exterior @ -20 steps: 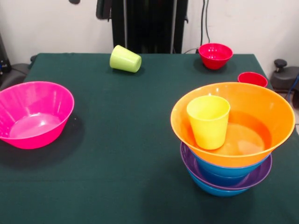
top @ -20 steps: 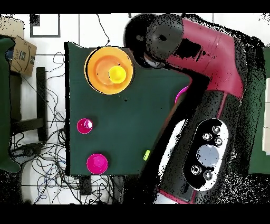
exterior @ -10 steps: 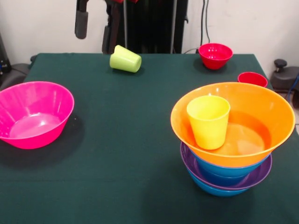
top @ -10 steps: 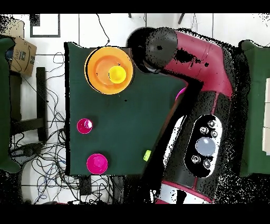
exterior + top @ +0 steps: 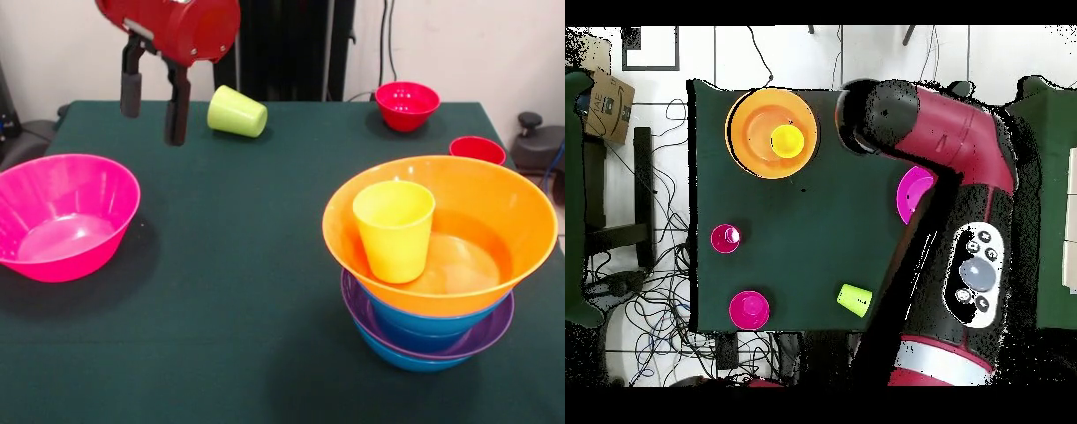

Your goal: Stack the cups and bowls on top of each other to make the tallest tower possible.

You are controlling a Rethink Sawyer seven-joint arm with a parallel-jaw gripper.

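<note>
Yellow cup upright in orange bowl | pink bowl empty | jaws wide, empty

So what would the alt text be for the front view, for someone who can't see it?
A tower of blue and purple bowls topped by a wide orange bowl holding an upright yellow cup stands on a green table. The open gripper hangs empty above a pink bowl, with a tipped lime cup farther back.

We find no words, numbers or brand marks that we can read here; the cardboard box beside the table bears a dark mark, too small to decipher.
</note>
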